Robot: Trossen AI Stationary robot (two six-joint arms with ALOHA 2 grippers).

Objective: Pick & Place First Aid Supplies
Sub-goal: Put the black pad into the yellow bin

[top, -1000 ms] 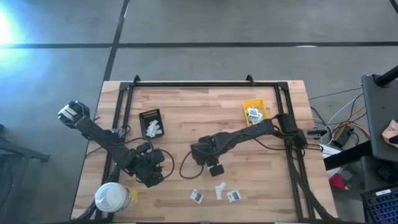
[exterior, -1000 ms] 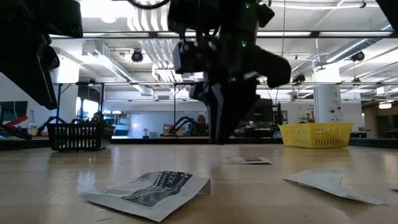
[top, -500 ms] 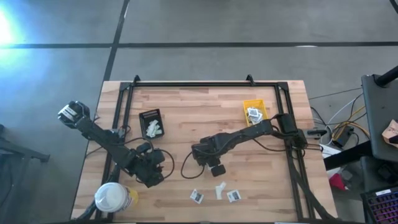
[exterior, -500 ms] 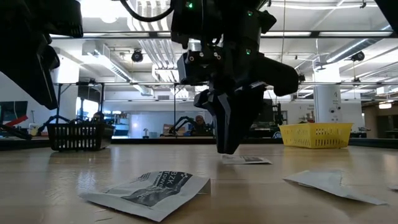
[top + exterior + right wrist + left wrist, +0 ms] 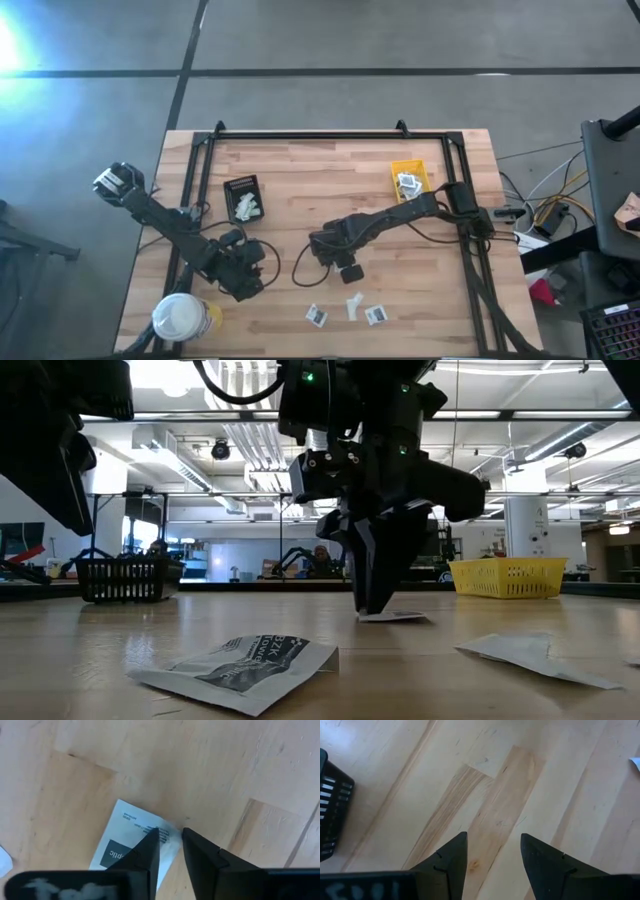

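Observation:
My right gripper (image 5: 347, 268) stands near the table's middle, pointing down, its fingers a narrow gap apart. Directly under it lies a white square packet with a dark grey centre (image 5: 125, 849), flat on the wood. The packet's corner (image 5: 170, 826) lies between the fingertips. In the low view the fingertips (image 5: 375, 608) reach down to this packet (image 5: 402, 617). Three more packets (image 5: 353, 306) lie flat nearer the table's near edge. My left gripper (image 5: 247, 282) waits open over bare wood (image 5: 492, 837) at the near left. My right gripper comes at the packet's corner (image 5: 170, 826) from above, one fingertip (image 5: 151, 837) over the packet and the other beside it. The packet lies flat on the table. Whether the fingertips touch it I cannot tell.
A yellow bin (image 5: 410, 180) holding packets sits far right. A black tray (image 5: 241, 187) with white packets in it sits far left. A white-lidded yellow tub (image 5: 180, 318) stands at the near left corner. A black frame (image 5: 330, 134) runs round the table.
My right gripper has come down toward the packet on the table, shifting slightly toward the table's near edge, and its fingertips now reach the packet's level. The packets and my left arm have kept still.

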